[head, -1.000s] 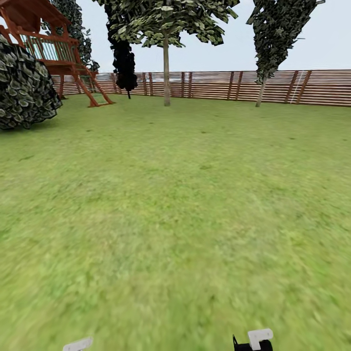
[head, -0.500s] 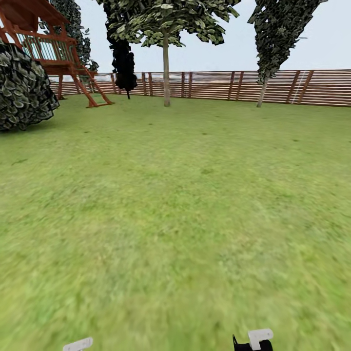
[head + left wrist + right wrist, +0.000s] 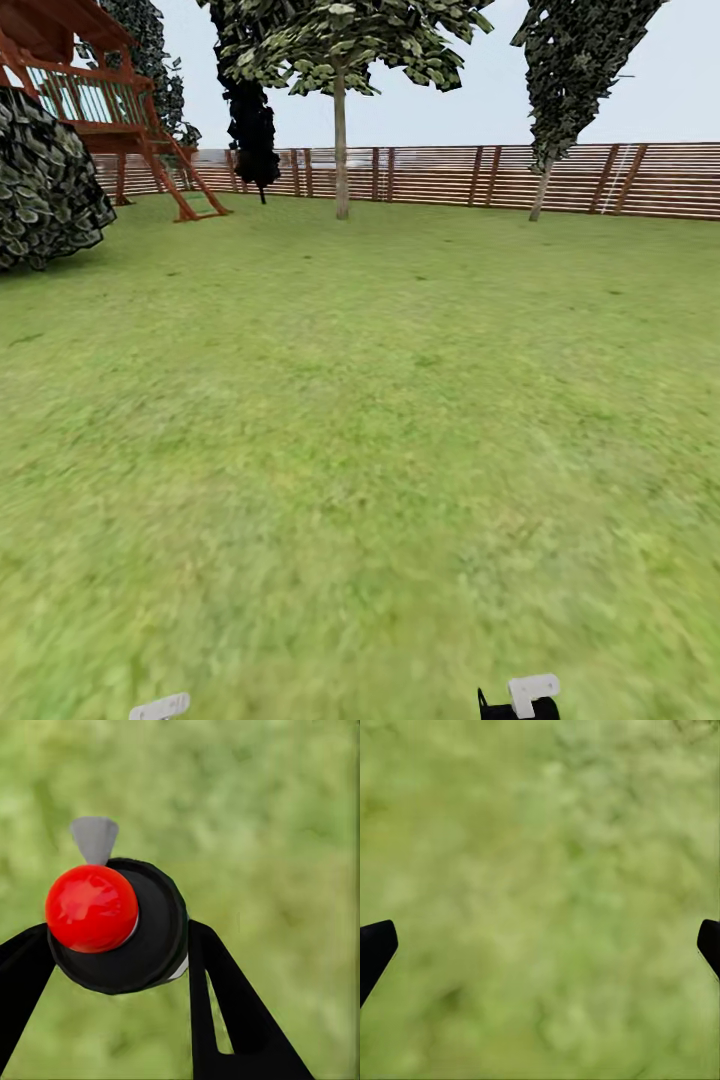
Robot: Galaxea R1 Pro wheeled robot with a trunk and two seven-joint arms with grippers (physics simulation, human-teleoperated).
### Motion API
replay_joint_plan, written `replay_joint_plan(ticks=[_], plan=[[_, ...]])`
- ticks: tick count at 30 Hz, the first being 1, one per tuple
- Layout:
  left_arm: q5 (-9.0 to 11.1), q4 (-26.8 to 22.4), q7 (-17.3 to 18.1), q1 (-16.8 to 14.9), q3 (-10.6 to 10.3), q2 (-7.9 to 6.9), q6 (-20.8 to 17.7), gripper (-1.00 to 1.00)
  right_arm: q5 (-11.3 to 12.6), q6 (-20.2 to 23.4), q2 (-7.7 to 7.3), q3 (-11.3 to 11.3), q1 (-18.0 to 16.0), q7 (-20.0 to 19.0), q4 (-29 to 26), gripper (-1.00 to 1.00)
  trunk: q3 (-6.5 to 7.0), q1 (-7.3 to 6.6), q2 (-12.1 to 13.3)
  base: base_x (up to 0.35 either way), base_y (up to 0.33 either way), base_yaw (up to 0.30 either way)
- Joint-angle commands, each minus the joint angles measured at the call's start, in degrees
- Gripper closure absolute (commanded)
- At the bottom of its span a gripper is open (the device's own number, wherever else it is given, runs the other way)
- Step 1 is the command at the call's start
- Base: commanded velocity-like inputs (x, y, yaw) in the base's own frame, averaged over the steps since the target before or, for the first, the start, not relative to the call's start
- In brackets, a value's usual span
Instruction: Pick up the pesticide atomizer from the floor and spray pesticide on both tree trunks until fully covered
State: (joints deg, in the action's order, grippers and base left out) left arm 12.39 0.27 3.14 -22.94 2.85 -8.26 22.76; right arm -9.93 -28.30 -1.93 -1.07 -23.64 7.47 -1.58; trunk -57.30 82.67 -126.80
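Observation:
The pesticide atomizer (image 3: pixel 120 926) shows in the left wrist view as a stubby black body with a red cap and a grey nozzle. My left gripper (image 3: pixel 112 945) is shut on it, one black finger on each side. Its pale tip (image 3: pixel 160 708) shows low in the head view. My right gripper (image 3: pixel 540 941) is open over bare grass, and its tip (image 3: pixel 530 692) is also in the head view. Far across the lawn stand two trees, one with a straight pale trunk (image 3: pixel 341 150) and one with a leaning trunk (image 3: pixel 540 192).
A brown slat fence (image 3: pixel 440 175) closes the far side of the lawn. A wooden play tower (image 3: pixel 110 105) and a big leafy bush (image 3: pixel 45 185) stand at the far left. A narrow black tree (image 3: pixel 254 125) is beside the tower. Open grass (image 3: pixel 360 430) lies between me and the trees.
The whole head view has shifted slightly, with the bush sliding left, so the camera has moved. Both grippers keep their places in the picture.

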Motion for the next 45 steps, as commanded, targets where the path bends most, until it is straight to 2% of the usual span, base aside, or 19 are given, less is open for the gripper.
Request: replay_joint_plan(ticks=[1,45], plan=[[0.0,0.0,0.0,0.0,0.0,0.00,0.0,1.00,0.0,0.0,0.00,0.0,0.0,0.0,0.0,-1.00,0.00,0.00,0.0,0.339,0.000,0.000],[0.0,0.0,0.0,0.0,0.0,0.00,0.0,1.00,0.0,0.0,0.00,0.0,0.0,0.0,0.0,-1.00,0.00,0.00,0.0,0.339,0.000,0.000]])
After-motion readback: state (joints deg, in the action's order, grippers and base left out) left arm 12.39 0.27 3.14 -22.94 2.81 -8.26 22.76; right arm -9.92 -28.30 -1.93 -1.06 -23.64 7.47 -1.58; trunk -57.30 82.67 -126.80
